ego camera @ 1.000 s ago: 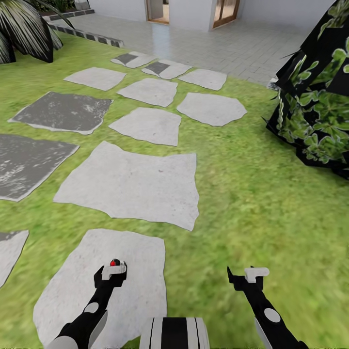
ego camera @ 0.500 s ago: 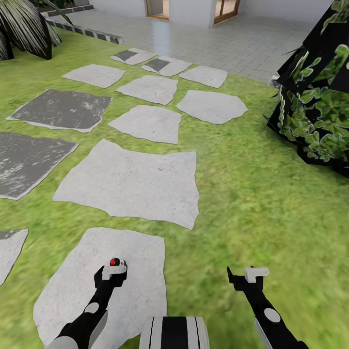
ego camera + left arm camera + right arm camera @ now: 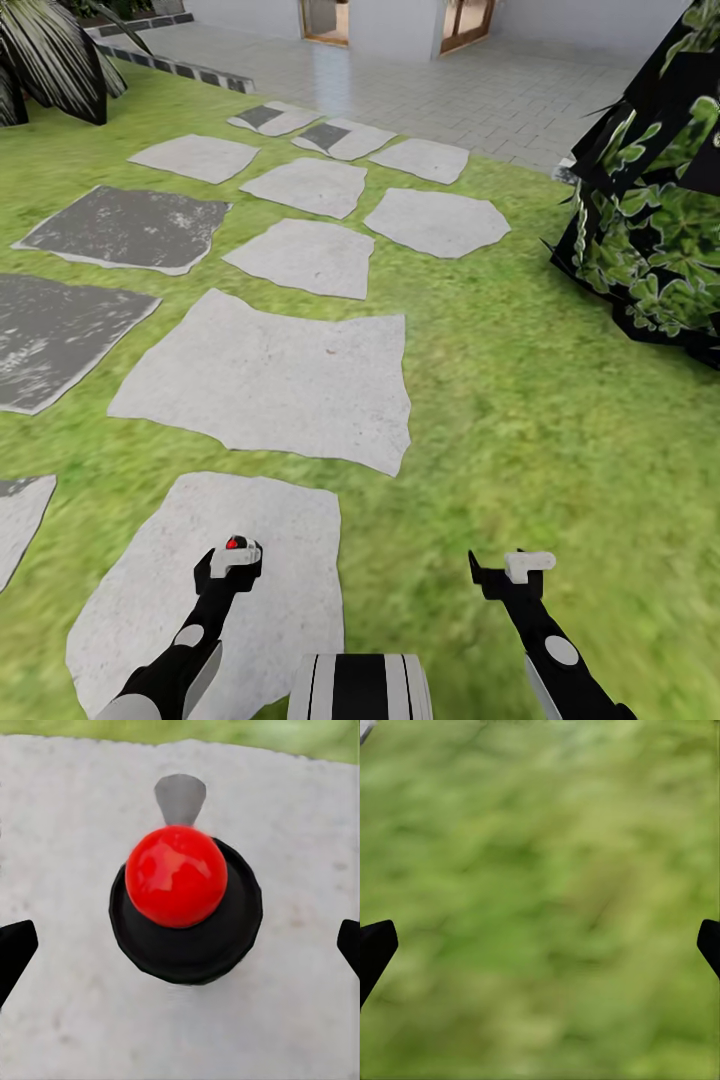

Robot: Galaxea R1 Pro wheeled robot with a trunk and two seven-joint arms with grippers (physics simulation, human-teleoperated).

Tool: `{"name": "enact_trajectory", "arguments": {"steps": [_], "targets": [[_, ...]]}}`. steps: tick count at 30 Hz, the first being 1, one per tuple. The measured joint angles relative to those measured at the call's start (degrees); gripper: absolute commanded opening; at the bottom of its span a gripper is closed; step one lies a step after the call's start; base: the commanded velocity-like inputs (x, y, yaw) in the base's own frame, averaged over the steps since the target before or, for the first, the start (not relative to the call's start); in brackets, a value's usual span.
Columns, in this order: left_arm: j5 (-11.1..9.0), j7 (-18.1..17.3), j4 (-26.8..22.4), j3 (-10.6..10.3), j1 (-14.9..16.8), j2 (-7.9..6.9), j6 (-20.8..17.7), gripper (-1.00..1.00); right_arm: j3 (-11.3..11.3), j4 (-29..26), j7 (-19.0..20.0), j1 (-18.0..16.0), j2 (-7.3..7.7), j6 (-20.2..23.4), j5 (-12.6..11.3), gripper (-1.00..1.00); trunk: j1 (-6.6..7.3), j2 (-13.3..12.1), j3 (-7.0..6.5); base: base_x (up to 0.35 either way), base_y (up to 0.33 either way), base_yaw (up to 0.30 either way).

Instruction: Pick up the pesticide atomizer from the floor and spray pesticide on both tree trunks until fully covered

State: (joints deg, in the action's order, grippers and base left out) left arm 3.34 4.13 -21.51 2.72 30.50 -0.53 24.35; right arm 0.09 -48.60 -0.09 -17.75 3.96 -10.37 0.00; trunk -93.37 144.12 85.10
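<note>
1. Atomizer [image 3: 184,907]: stands upright on a pale stepping stone [image 3: 67,825], close in front of the robot. From above it shows as a black round body with a red ball top and a grey nozzle. In the head view its red top [image 3: 237,542] shows at the tip of the left gripper [image 3: 235,560].
2. Left gripper [image 3: 181,949]: jaws wide. The fingertips stand at either side of the atomizer and well apart from it, with no contact visible.
3. Right gripper [image 3: 510,572]: jaws wide, holding nothing. It hangs over bare grass [image 3: 540,870].
4. Surroundings: more stones lead across the lawn [image 3: 520,400] toward the house [image 3: 400,25]. A dark leafy plant [image 3: 650,200] stands at the right and a palm [image 3: 45,60] at the far left.
5. Done, as judged: the atomizer has been reached and the left gripper is lined up around it.
6. Left to do, as judged:
   - close the jaws on the atomizer and lift it;
   - travel to the first tree and spray its trunk until covered;
   - repeat at the second tree.
7. Progress: early. Pickup is not yet complete and no spraying has begun.
</note>
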Motion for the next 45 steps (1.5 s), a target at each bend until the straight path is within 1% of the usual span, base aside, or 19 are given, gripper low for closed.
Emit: {"name": "enact_trajectory", "arguments": {"steps": [14, 23, 35, 45], "targets": [[-0.1, 0.0, 0.1, 0.0, 0.0, -0.09, 0.0, 1.0, 0.0, 0.0, 0.0, 0.0, 0.0, 0.0, 0.0, 1.0, 0.0, 0.0, -0.24, 0.0, 0.0, 0.0], [-0.1, 0.0, 0.1, 0.0, -0.1, -0.17, 0.1, 1.0, 0.0, 0.0, 0.0, 0.0, 0.0, 0.0, 0.0, 1.0, 0.0, 0.0, -0.79, 0.0, 0.0, 0.0], [-0.1, 0.0, 0.1, 0.0, -0.1, -0.18, 0.2, 1.0, 0.0, 0.0, 0.0, 0.0, 0.0, 0.0, 0.0, 1.0, 0.0, 0.0, -0.87, 0.0, 0.0, 0.0], [-0.1, 0.0, 0.1, 0.0, -0.1, -0.18, 0.2, 1.0, 0.0, 0.0, 0.0, 0.0, 0.0, 0.0, 0.0, 1.0, 0.0, 0.0, -1.21, 0.0, 0.0, 0.0]]}}
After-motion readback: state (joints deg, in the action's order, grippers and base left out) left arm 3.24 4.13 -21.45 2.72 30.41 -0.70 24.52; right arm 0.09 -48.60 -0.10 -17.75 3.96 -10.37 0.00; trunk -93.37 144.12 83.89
